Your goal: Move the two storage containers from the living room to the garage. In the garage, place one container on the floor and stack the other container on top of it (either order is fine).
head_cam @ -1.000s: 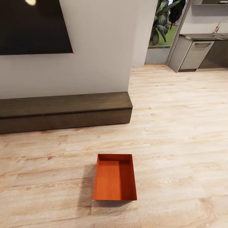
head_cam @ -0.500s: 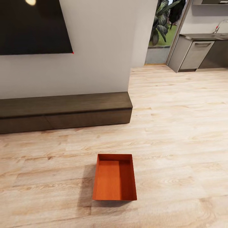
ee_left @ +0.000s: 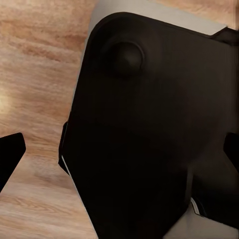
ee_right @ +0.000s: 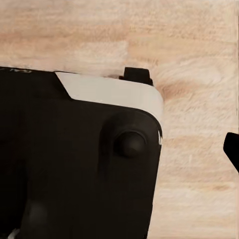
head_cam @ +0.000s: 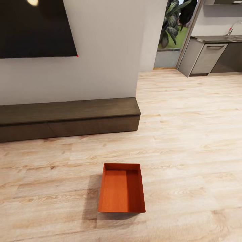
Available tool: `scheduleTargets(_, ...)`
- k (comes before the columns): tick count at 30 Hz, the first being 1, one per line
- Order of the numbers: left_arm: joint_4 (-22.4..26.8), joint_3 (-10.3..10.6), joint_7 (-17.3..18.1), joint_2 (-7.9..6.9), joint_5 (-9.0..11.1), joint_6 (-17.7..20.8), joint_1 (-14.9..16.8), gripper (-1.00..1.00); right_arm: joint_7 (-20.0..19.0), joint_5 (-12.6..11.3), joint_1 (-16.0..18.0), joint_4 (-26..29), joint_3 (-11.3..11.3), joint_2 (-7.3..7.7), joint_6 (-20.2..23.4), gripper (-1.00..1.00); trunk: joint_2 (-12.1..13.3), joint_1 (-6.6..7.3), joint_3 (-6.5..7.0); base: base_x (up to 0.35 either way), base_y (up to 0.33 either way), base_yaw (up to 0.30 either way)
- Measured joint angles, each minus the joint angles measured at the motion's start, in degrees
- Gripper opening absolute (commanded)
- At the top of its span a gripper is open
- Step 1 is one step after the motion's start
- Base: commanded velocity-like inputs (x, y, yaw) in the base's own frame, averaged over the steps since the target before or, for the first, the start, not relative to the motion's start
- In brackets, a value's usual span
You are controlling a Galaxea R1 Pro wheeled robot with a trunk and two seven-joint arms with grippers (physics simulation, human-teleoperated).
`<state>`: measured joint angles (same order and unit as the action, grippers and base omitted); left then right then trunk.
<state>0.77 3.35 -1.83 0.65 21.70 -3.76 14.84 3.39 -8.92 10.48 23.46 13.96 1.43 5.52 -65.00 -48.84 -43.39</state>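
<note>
One orange-red open-top storage container (head_cam: 121,190) sits empty on the pale wood-plank floor (head_cam: 188,141) of the living room, low in the head view and just in front of me. In the left wrist view my left gripper (ee_left: 119,152) hangs over my dark base, its black fingertips (ee_left: 10,155) far apart at the picture's two sides, with nothing between them. The right gripper (ee_right: 119,149) also hangs over the base, one fingertip (ee_right: 233,149) at the far side. The other container and the garage are out of view.
A long low dark-brown cabinet (head_cam: 67,117) runs along the white wall under a black TV (head_cam: 33,27), a short way beyond the container. At the back right, a glass door with a plant (head_cam: 171,30) and a grey kitchen counter (head_cam: 215,53) stand past open plank flooring.
</note>
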Motion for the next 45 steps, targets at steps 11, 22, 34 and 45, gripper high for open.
scheduleTargets(11,34.9,0.0,-2.4,-1.59,-0.9,14.4,0.6,1.0,5.5,-0.5,14.9,0.9,-0.6,-0.13,1.0,1.0,0.0,0.0,0.01,0.0,0.0,0.0)
scheduleTargets(22,50.5,0.4,-11.3,2.8,-2.4,36.8,8.1,1.0,8.5,-0.2,23.9,0.7,-0.6,-6.39,0.8,1.0,0.0,0.0,0.0,0.0,0.0,0.0)
scheduleTargets(34,15.1,0.2,-11.8,8.2,-13.8,12.1,28.8,1.0,9.9,-0.6,25.5,-7.6,-0.8,-7.91,-8.7,1.0,0.0,0.0,0.0,0.0,0.0,0.0)
scheduleTargets(45,14.9,0.5,-12.1,8.54,-14.2,9.8,28.9,1.0,9.8,-0.5,25.5,-8.0,-1.1,-8.02,-9.4,1.0,0.0,0.0,0.0,0.0,0.0,0.0)
